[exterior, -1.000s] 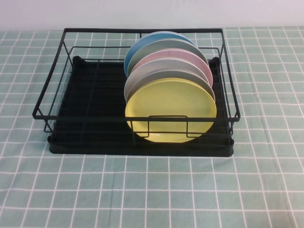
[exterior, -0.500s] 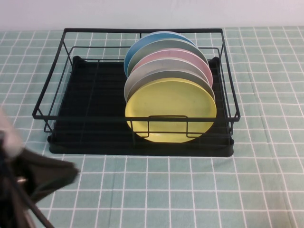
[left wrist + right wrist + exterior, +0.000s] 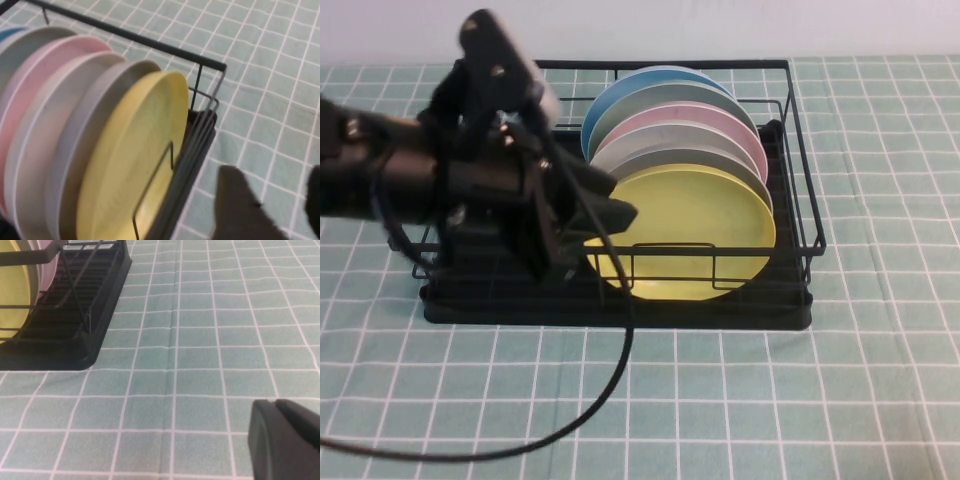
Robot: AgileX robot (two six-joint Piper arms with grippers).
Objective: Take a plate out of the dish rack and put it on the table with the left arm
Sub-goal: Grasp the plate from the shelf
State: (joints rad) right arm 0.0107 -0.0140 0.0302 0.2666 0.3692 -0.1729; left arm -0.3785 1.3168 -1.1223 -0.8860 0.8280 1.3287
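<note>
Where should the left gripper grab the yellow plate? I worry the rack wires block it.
Likely the top rim of the plate, from above. It stands on edge, frontmost in the stack, with a grey plate close behind and the rack front wire crossing its lower half. The left gripper hovers at its left edge, open. The right gripper sits over the table.

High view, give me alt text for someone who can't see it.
The left arm reaches over the black dish rack, its left pincer open beside the front pale-yellow plate, not yet gripping it. Six plates stand on edge in the rack on a green gridded table. The right pincer is out of this view.
</note>
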